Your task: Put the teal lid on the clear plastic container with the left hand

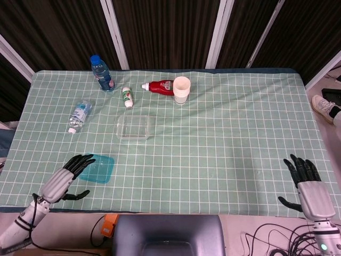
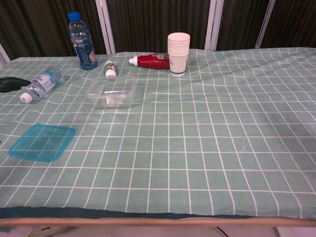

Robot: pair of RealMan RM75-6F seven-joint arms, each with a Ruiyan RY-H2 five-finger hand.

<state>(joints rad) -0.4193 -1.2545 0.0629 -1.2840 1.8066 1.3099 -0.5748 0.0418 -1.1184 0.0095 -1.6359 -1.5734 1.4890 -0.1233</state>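
The teal lid [image 1: 97,168] [image 2: 42,142] lies flat near the table's front left. The clear plastic container [image 1: 133,127] [image 2: 111,92] stands open-topped behind it, nearer the middle. My left hand [image 1: 67,177] hovers with fingers spread just left of the lid, its fingertips [image 1: 85,158] at the lid's left edge, holding nothing. In the chest view only a dark tip of it [image 2: 11,84] shows at the left border. My right hand [image 1: 307,181] hovers open at the front right corner, far from both objects.
Behind the container lie a small white bottle [image 1: 127,97], a red bottle [image 1: 161,87] on its side and a stack of paper cups [image 1: 181,89]. A blue-capped bottle [image 1: 102,73] stands at the back left; a clear bottle [image 1: 79,115] lies left.
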